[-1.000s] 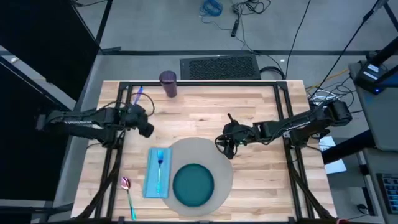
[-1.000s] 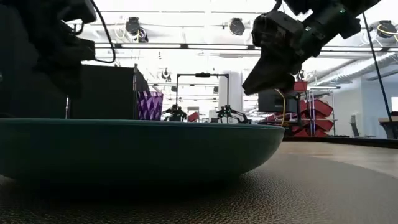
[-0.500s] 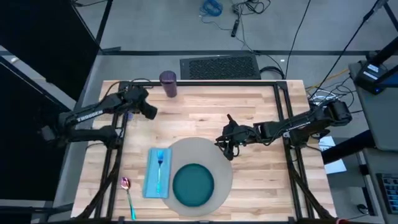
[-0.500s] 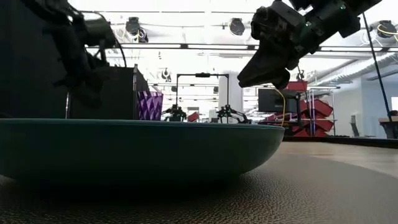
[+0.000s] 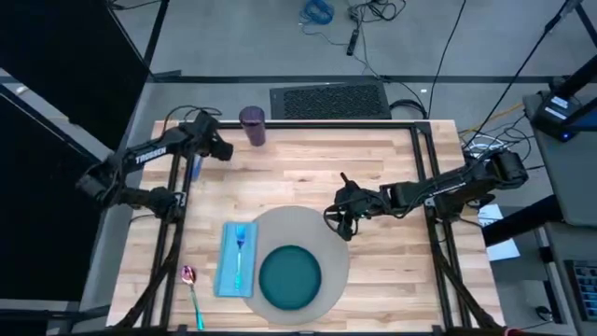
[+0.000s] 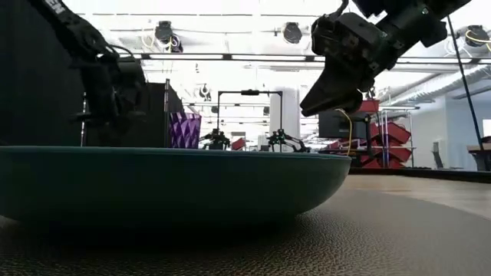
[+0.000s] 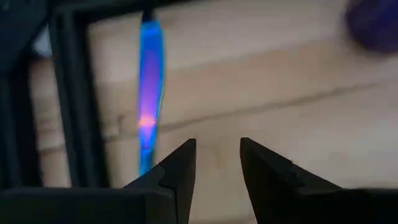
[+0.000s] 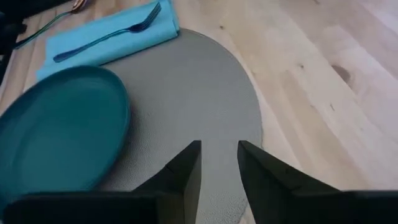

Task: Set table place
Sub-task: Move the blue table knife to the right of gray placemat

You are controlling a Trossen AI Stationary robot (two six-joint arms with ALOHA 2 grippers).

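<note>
One pale wood surface carries one grey mat, one teal plate, one napkin under one fork, one cup, one spoon and one blue knife at the far left edge. To lift the knife cleanly, the left gripper, fingers apart, should centre over it; the right gripper, also apart, waits above the mat

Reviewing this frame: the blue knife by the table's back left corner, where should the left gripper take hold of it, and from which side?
Probably mid-handle, from straight above. The blue knife lies flat on the table, alongside the black frame rail, so a side approach looks blocked there. The left gripper, open, sits just beside the knife; its fingers should straddle the narrow width.
</note>
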